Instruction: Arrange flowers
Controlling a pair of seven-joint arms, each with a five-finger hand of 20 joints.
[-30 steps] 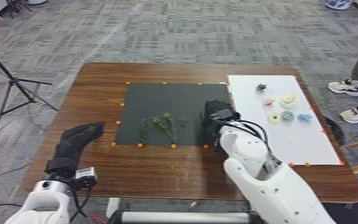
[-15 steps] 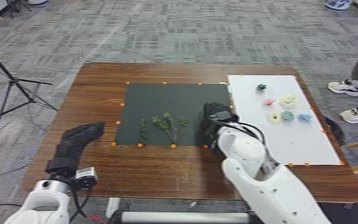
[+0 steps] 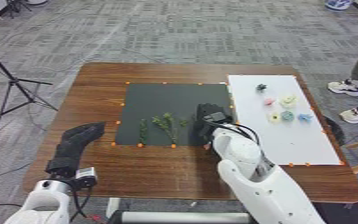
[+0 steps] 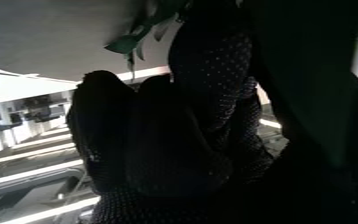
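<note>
Sprigs (image 3: 167,128), black mat (image 3: 158,95)

Sprigs: lying toward the mat's near edge. Right hand (image 3: 210,114): over its right edge, leaves (image 4: 131,43) close by; whether gripping, I cannot tell. Flowers (image 3: 287,101): white mat (image 3: 291,145), toward its far edge.

On the one brown surface (image 3: 184,172) there are two sheets, one black (image 3: 167,95) and one white (image 3: 291,145). The white sheet carries five pale flower heads: one pink (image 3: 269,101), two yellow (image 3: 287,101) (image 3: 275,117) and two bluish (image 3: 287,116) (image 3: 305,117), plus one small dark green piece (image 3: 262,87). The black sheet has at least three green sprigs (image 3: 143,132) (image 3: 167,125) (image 3: 183,122); their exact total is unclear. Several orange markers (image 3: 174,146) edge the sheets, too small to count surely.
</note>
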